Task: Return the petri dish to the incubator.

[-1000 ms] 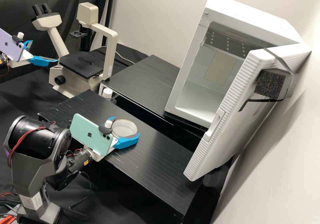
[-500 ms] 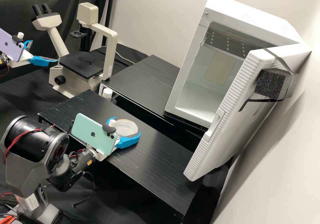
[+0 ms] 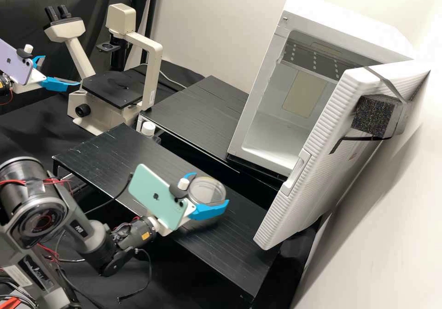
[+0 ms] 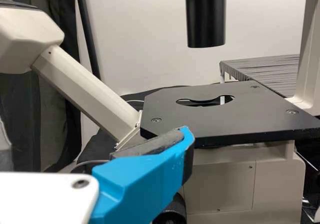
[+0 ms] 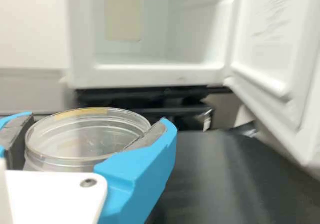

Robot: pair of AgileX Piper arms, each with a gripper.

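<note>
plastic petri dish clamped and off the tabletop, with the incubator yet to be reached

the clear petri dish (image 3: 207,190) sits between the blue fingers of the right tool (image 5: 96,134), their grey pads closed on its wall from both sides. it looks roughly level, and the shadow under the tool suggests that it hangs a little above the black tabletop (image 3: 106,157). so the grasp is done, and the lift appears to be done too. the incubator (image 3: 340,28) helps matters: its white door (image 3: 317,180) stands wide open, and the right wrist view has the chamber ahead of the dish, above its rim.

what remains, as i judge it, is the larger share: raise the dish higher, carry it over the gap to the opening, clear the sill and the door edge, set it down flat inside, let go and back out. tilting or clipping the sill would be the main risk. the left tool (image 3: 61,71), fingers apart and holding nothing, is beside the inverted microscope (image 3: 154,69) and seems to have no part in this step.

compared with half a second ago, the right arm has swung the dish along the tabletop towards the incubator's door side, and the mint-green phone (image 3: 156,196) on its wrist has travelled with it. the left arm, microscope and incubator look unchanged.
</note>
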